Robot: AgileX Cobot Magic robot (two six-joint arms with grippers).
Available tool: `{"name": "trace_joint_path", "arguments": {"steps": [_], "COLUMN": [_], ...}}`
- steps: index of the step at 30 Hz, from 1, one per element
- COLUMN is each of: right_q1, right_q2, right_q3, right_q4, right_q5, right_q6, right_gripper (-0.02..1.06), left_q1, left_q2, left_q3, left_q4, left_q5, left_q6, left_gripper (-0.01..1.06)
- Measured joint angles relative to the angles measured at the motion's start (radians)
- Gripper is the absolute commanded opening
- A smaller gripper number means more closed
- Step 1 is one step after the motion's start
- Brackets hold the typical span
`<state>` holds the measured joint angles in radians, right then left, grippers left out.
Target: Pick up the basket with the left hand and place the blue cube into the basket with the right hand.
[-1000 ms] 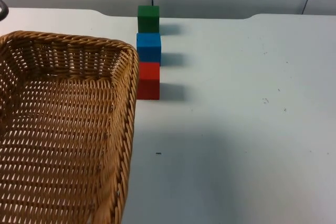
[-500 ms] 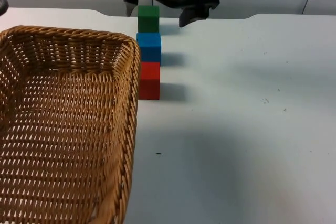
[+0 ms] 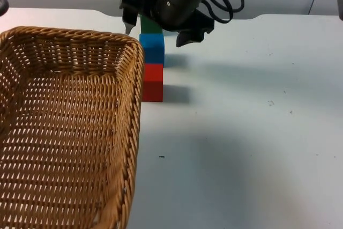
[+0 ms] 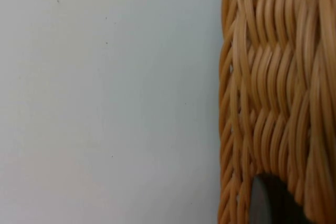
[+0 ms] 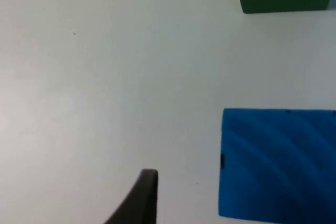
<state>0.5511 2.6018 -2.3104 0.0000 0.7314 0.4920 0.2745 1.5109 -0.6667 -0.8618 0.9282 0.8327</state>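
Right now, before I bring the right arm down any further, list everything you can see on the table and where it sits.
basket: one, tan wicker, at the table's left, its right rim close beside the cubes.
green cube: one, farthest in the row, partly behind the right gripper.
blue cube: one, middle of the row, between green and red.
red cube: one, nearest in the row, beside the basket's rim.
table: one, white, ending at a grey wall.
left gripper: black, at the basket's woven wall.
right gripper: black, open, above the green and blue cubes.
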Motion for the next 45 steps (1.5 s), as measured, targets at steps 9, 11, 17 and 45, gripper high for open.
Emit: {"name": "trace_joint_path", "arguments": {"steps": [9,11,17,45], "right_q1": [0.0,0.0,0.0,0.0], "right_q2": [0.048,0.054,0.067,0.068], "right_q3": [-0.023,-0.025,-0.025,-0.027], "right_q4": [-0.014,-0.014,-0.033,-0.035], "right_q5": [-0.016,-0.019,-0.04,-0.049], "right_q6": [0.027,0.027,0.027,0.027], "right_gripper": [0.97,0.97,0.93,0.27], "left_q1": [0.0,0.0,0.0,0.0], "left_q2": [0.0,0.0,0.0,0.0], "left_q3": [0.0,0.0,0.0,0.0], "left_q4": [0.0,0.0,-0.004,-0.012], "left_q5": [0.0,0.0,0.002,0.008], "left_q6": [0.0,0.0,0.0,0.004], "left_gripper": [0.0,0.0,0.0,0.0]}}
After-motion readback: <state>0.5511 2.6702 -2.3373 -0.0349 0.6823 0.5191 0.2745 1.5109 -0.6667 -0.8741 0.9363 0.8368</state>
